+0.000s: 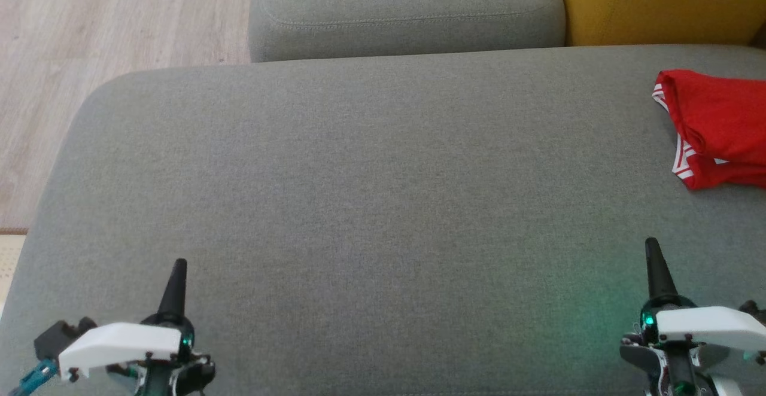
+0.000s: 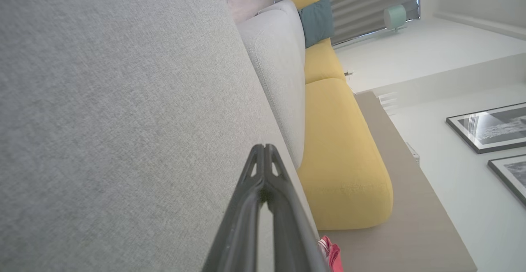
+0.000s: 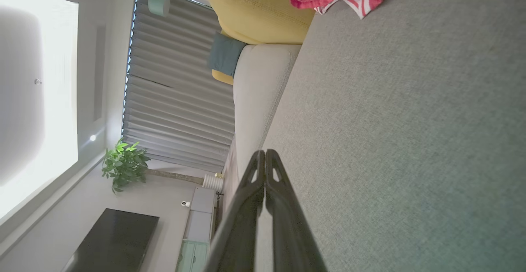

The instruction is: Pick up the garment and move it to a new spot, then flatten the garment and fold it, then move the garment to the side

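- Left jaws and right jaws sit low at the near edge, both pressed shut and holding nothing.
- Red garment (image 1: 715,127) lies folded at the far right of the grey sofa seat (image 1: 383,174), well apart from both.
- It is likely soft, light and limp; its striped near-left hem looks the easiest pinch.
- Seat's middle and left offer room; wooden floor (image 1: 90,37) lies past its left edge.

Open grey cushion (image 1: 359,192), red garment (image 1: 718,127) folded far right, backrest (image 1: 407,13) behind
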{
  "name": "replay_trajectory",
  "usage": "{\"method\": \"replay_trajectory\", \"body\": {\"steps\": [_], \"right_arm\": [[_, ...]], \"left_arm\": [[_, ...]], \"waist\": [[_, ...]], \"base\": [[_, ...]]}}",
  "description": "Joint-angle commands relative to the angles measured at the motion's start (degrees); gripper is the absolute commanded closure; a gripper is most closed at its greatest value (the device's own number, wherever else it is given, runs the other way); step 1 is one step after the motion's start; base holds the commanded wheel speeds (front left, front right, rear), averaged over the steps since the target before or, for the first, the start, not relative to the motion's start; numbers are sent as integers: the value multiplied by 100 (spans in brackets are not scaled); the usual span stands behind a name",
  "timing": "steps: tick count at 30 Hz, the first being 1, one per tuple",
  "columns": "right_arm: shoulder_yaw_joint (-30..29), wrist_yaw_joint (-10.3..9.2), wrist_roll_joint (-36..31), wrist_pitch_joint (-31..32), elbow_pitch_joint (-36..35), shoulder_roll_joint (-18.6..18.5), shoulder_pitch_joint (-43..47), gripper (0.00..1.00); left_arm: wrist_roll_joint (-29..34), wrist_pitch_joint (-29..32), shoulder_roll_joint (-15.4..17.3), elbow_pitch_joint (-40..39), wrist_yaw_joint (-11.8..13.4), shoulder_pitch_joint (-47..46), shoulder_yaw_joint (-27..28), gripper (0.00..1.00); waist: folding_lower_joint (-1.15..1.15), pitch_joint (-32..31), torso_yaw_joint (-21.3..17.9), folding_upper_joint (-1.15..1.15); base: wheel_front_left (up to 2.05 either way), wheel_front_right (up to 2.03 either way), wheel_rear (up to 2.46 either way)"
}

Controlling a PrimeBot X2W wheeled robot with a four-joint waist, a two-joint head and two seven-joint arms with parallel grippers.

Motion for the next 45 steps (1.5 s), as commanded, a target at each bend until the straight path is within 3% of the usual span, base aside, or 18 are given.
{"method": "replay_trajectory", "body": {"steps": [1, 32, 45], "right_arm": [[46, -4, 184, 42, -188, -122, -355, 100], [-205, -5, 2137, 413, -189, -118, -625, 100], [-232, -5, 2137, 437, -187, -100, -630, 100]], "left_arm": [[-155, 53, 22, -177, -65, -319, 214, 100], [-2016, 553, 13, -177, -414, -704, 630, 100], [-2030, 564, 9, -177, -417, -708, 641, 100]], "waist": [[0, 3, 1, 0], [0, 69, 11, 0], [0, 70, 11, 0]], "base": [[0, 0, 0], [0, 0, 0], [0, 0, 0]]}}
